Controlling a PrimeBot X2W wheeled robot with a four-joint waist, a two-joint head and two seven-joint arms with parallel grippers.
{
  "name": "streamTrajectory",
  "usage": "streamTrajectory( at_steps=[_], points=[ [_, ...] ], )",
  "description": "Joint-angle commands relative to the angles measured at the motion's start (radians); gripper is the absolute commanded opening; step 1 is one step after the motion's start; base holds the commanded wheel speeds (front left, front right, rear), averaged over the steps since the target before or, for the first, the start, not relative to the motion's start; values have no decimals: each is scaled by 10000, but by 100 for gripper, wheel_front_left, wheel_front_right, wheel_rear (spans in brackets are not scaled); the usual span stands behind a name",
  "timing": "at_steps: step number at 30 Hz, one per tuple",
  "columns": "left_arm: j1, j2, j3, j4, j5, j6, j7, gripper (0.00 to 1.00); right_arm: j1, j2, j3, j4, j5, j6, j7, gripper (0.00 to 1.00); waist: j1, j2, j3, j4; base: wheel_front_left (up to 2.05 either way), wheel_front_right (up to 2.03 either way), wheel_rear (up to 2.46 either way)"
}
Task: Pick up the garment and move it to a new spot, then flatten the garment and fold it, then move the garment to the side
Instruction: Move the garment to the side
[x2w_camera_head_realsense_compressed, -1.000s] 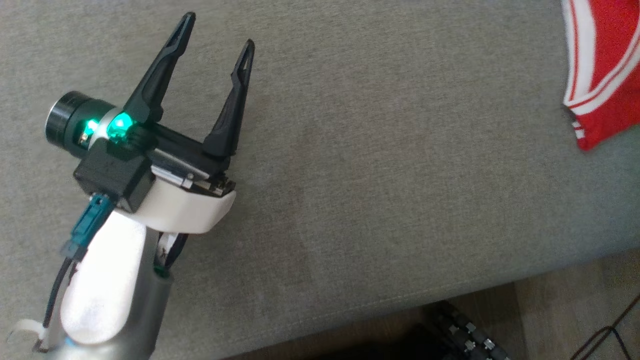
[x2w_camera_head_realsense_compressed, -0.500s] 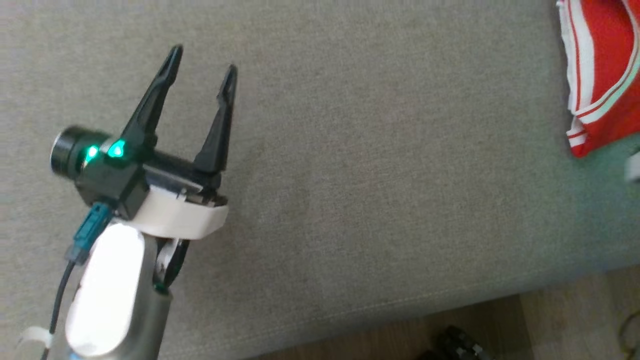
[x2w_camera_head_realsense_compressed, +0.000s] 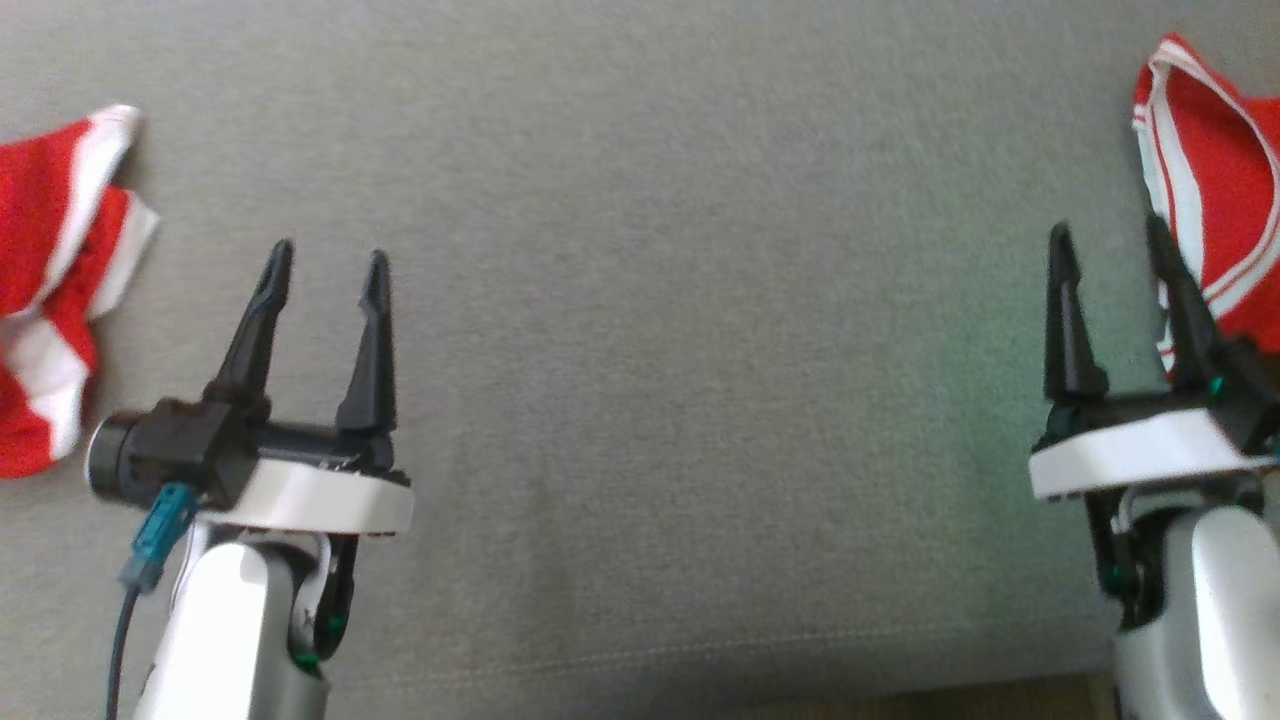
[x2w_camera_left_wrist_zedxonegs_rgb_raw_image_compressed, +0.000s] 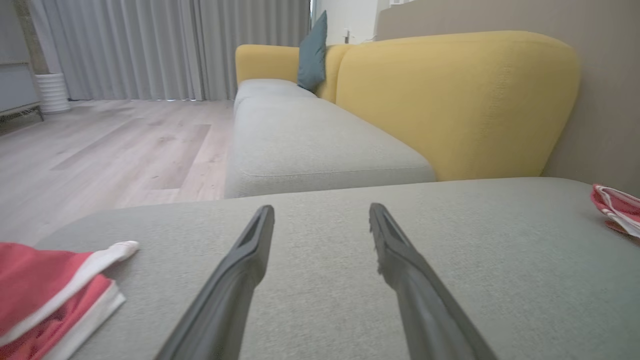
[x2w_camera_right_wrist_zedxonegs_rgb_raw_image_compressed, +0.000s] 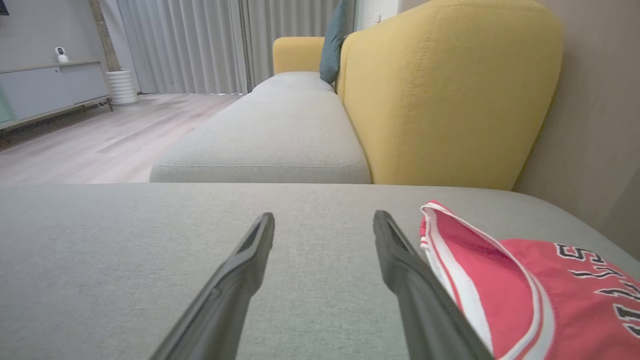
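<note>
Head view: the whole picture has shifted from half a second ago, so the camera has moved, not the things. Then the left gripper (x2w_camera_head_realsense_compressed: 328, 255) was in frame with the red jersey with white trim (x2w_camera_head_realsense_compressed: 1215, 190) at the upper right. Now the right gripper (x2w_camera_head_realsense_compressed: 1107, 230) stands at the lower right too, just beside that jersey. A second red-and-white cloth (x2w_camera_head_realsense_compressed: 40, 230) lies at the left edge. Both pairs of jaws stand wide apart with nothing between them. With the jersey lying loose at the side, the moving step looks done or nearly so. The grey woven seat cushion (x2w_camera_head_realsense_compressed: 680, 300) is bare between the arms.

Left wrist view: the fingers are spread over grey fabric. The second cloth is at the lower left and the jersey is a sliver at the right edge. Beyond are a yellow upholstered backrest (x2w_camera_left_wrist_zedxonegs_rgb_raw_image_compressed: 450, 100), a teal pillow (x2w_camera_left_wrist_zedxonegs_rgb_raw_image_compressed: 312, 50), grey curtains (x2w_camera_left_wrist_zedxonegs_rgb_raw_image_compressed: 150, 45) and a pale wooden floor (x2w_camera_left_wrist_zedxonegs_rgb_raw_image_compressed: 100, 145).

Right wrist view: the jaws are wide and empty. The jersey, with dark lettering, lies at the lower right beside one finger, and whether it touches I cannot tell. A grey low cabinet (x2w_camera_right_wrist_zedxonegs_rgb_raw_image_compressed: 50, 90) stands at the upper left.
</note>
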Motion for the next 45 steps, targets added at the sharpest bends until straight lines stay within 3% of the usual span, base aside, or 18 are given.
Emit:
streamTrajectory(
  at_steps=[1,8,19,45],
  points=[
    [-22,63,422,-277,-55,67,-51,100,158,-15,245,-310,119,-7,-68,100,1,0,-521,474,0,0,0],
    [795,-3,670,-147,-100,137,-51,100,1060,-8,465,-371,656,-7,111,100,1,0,-1457,822,0,0,0],
    [1835,33,597,279,-9,111,-51,100,2281,-6,588,-850,978,-7,586,100,1,0,-2723,740,0,0,0],
    [2031,89,455,581,-181,325,-1,100,2683,-5,614,-1359,1060,-7,883,100,1,0,-2914,520,0,0,0]
  ],
)
